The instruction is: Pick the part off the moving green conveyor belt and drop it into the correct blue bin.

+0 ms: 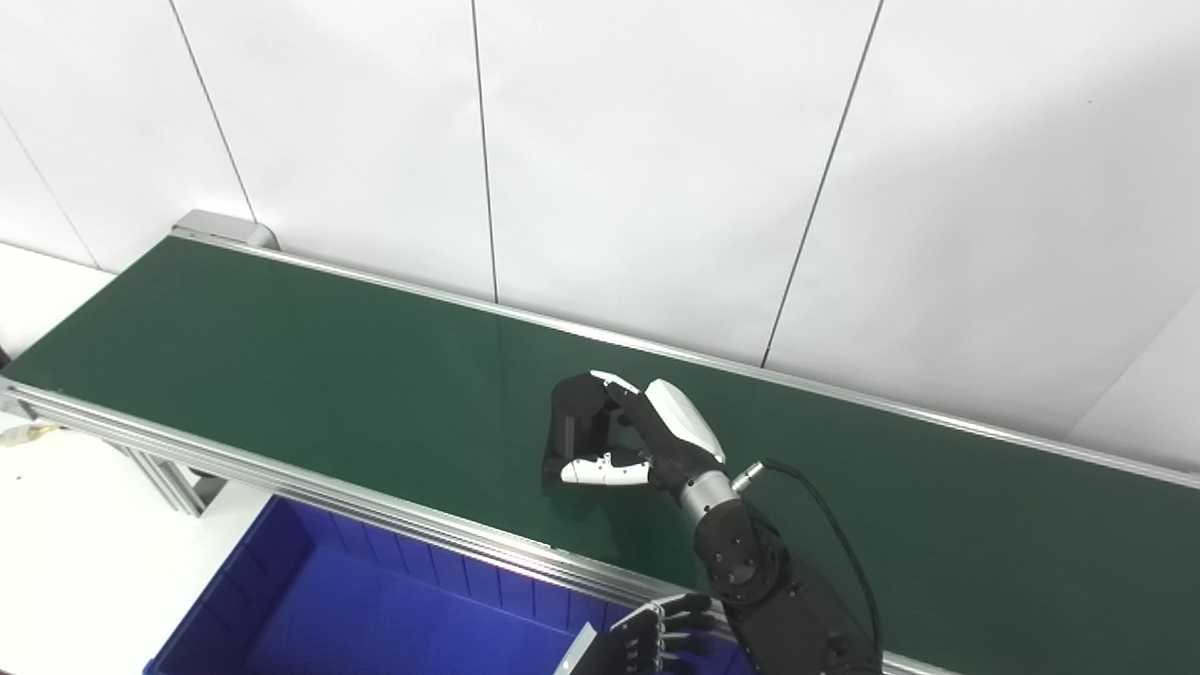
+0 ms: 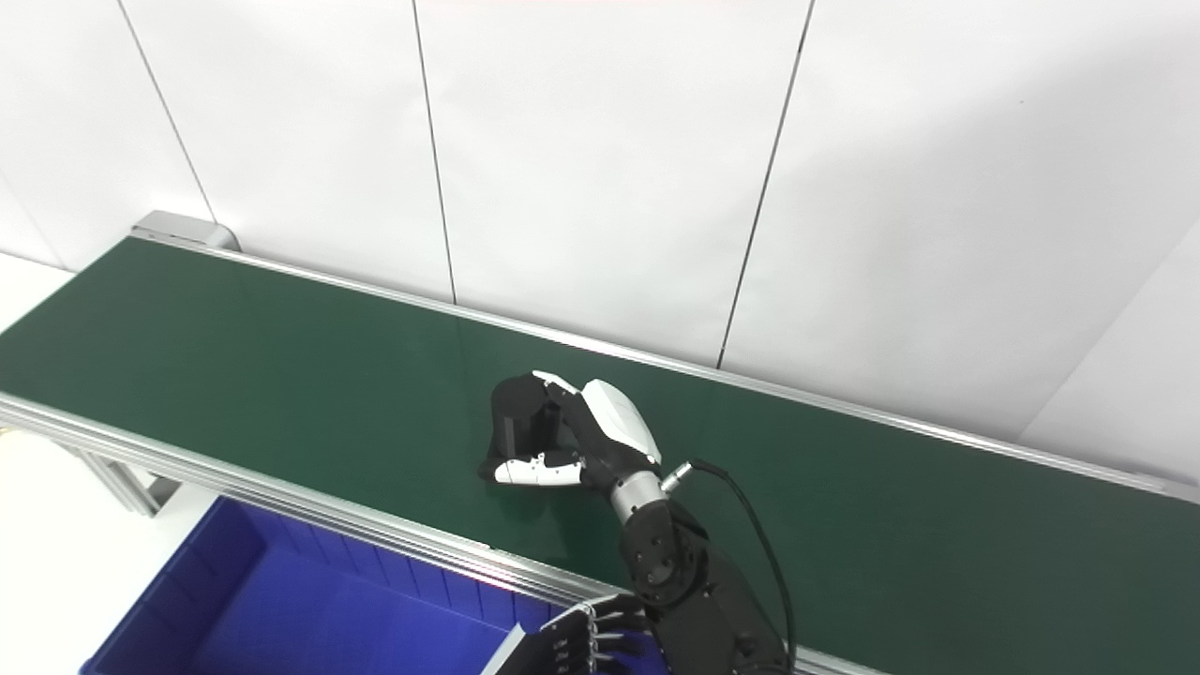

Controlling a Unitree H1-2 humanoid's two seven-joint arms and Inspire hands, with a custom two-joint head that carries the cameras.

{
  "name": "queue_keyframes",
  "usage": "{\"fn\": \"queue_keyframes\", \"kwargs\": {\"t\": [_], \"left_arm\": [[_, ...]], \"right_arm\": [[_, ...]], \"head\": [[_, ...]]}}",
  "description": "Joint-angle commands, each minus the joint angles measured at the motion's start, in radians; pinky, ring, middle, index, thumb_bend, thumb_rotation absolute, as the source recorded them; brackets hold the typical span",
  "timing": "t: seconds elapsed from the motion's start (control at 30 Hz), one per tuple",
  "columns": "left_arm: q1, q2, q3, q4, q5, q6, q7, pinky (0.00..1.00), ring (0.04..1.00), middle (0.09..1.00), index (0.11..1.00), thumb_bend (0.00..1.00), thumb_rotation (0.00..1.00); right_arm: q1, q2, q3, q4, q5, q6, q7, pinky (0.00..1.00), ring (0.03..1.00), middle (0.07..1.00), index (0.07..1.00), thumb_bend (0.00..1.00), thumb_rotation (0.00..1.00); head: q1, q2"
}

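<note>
A factory-style test cell is shown: green belt point(image 1: 375, 375) framed by aluminium rails point(image 1: 281, 478), blue bin point(image 1: 375, 609) beneath, plain white panel wall point(image 1: 656, 141) behind.

White panelled wall point(image 1: 656, 169) with thin dark seams; white floor point(image 1: 66, 553) at left.

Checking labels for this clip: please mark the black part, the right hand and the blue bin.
black part point(image 1: 574, 419), left eye view, its dark upper side.
right hand point(image 1: 647, 433), left eye view, middle of the hand.
blue bin point(image 1: 309, 600), left eye view, bare inner wall.
</note>
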Motion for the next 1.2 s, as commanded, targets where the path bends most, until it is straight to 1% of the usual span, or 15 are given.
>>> {"fn": "queue_keyframes", "kwargs": {"t": [0.0, 0.1, 0.17, 0.3, 0.33, 0.37, 0.4, 0.43, 0.47, 0.5, 0.53, 0.57, 0.63, 0.87, 1.17], "left_arm": [[0.004, -0.027, -0.023, -0.03, 0.004, -0.044, 0.007, 0.64, 0.735, 0.798, 0.819, 0.87, 0.49], [0.008, -0.025, -0.025, -0.035, 0.003, -0.044, 0.008, 0.64, 0.741, 0.802, 0.82, 0.88, 0.5], [0.011, -0.023, -0.026, -0.038, -0.002, -0.044, 0.007, 0.65, 0.737, 0.798, 0.819, 0.88, 0.5], [0.016, -0.021, -0.026, -0.047, -0.006, -0.044, 0.004, 0.65, 0.733, 0.788, 0.814, 0.89, 0.52], [0.017, -0.02, -0.025, -0.049, -0.009, -0.044, 0.002, 0.65, 0.731, 0.787, 0.813, 0.88, 0.51], [0.019, -0.019, -0.025, -0.051, -0.009, -0.044, 0.002, 0.65, 0.73, 0.787, 0.813, 0.88, 0.51], [0.02, -0.018, -0.025, -0.053, -0.008, -0.044, 0.002, 0.65, 0.727, 0.784, 0.811, 0.88, 0.51], [0.021, -0.017, -0.025, -0.055, -0.007, -0.044, 0.003, 0.64, 0.724, 0.782, 0.808, 0.88, 0.52], [0.022, -0.015, -0.024, -0.057, -0.011, -0.044, 0.0, 0.64, 0.723, 0.781, 0.807, 0.88, 0.52], [0.022, -0.014, -0.024, -0.058, -0.014, -0.044, -0.003, 0.65, 0.723, 0.78, 0.805, 0.87, 0.51], [0.023, -0.014, -0.023, -0.058, -0.016, -0.044, -0.004, 0.65, 0.723, 0.78, 0.803, 0.87, 0.51], [0.023, -0.013, -0.022, -0.057, -0.017, -0.044, -0.004, 0.64, 0.723, 0.78, 0.801, 0.87, 0.52], [0.024, -0.013, -0.02, -0.056, -0.023, -0.044, -0.007, 0.64, 0.722, 0.779, 0.798, 0.87, 0.52], [0.023, -0.008, -0.018, -0.056, -0.025, -0.044, -0.008, 0.65, 0.715, 0.768, 0.8, 0.87, 0.54], [0.024, -0.006, -0.016, -0.057, -0.027, -0.044, -0.007, 0.65, 0.716, 0.777, 0.808, 0.87, 0.56]], "right_arm": [[-0.052, 0.026, 0.003, -0.007, -0.009, -0.054, -0.04, 0.78, 0.832, 0.85, 0.865, 0.72, 0.38], [-0.048, 0.026, 0.0, -0.003, -0.017, -0.049, -0.057, 0.79, 0.846, 0.861, 0.865, 0.71, 0.37], [-0.043, 0.027, -0.005, -0.002, -0.019, -0.047, -0.074, 0.8, 0.847, 0.861, 0.858, 0.7, 0.32], [-0.035, 0.031, -0.01, 0.007, -0.023, -0.054, -0.123, 0.75, 0.796, 0.8, 0.814, 0.69, 0.2], [-0.033, 0.034, -0.015, 0.013, -0.019, -0.059, -0.137, 0.72, 0.761, 0.761, 0.78, 0.69, 0.14], [-0.032, 0.036, -0.02, 0.018, -0.016, -0.066, -0.153, 0.71, 0.756, 0.755, 0.775, 0.68, 0.13], [-0.031, 0.039, -0.025, 0.026, -0.014, -0.075, -0.178, 0.68, 0.723, 0.731, 0.746, 0.68, 0.1], [-0.031, 0.042, -0.028, 0.033, -0.014, -0.082, -0.195, 0.62, 0.669, 0.685, 0.599, 0.58, 0.11], [-0.031, 0.045, -0.032, 0.037, -0.014, -0.086, -0.219, 0.6, 0.651, 0.67, 0.549, 0.55, 0.12], [-0.032, 0.048, -0.035, 0.04, -0.014, -0.089, -0.235, 0.55, 0.601, 0.575, 0.528, 0.54, 0.06], [-0.031, 0.05, -0.038, 0.042, -0.015, -0.092, -0.253, 0.52, 0.576, 0.527, 0.517, 0.53, 0.03], [-0.031, 0.051, -0.039, 0.043, -0.015, -0.095, -0.267, 0.48, 0.5, 0.499, 0.513, 0.52, 0.01], [-0.032, 0.052, -0.041, 0.042, -0.013, -0.097, -0.28, 0.44, 0.447, 0.484, 0.513, 0.52, 0.0], [-0.03, 0.048, -0.046, 0.033, -0.006, -0.106, -0.285, 0.42, 0.422, 0.482, 0.52, 0.52, 0.0], [-0.016, 0.043, -0.063, 0.021, 0.005, -0.125, -0.285, 0.44, 0.428, 0.484, 0.516, 0.52, 0.0]], "head": [[0.001, 0.002], [-0.003, 0.006], [-0.004, 0.008], [-0.007, 0.014], [-0.008, 0.014], [-0.008, 0.014], [-0.009, 0.014], [-0.009, 0.014], [-0.01, 0.015], [-0.01, 0.015], [-0.013, 0.015], [-0.013, 0.015], [-0.016, 0.015], [-0.018, 0.016], [-0.022, 0.015]]}}
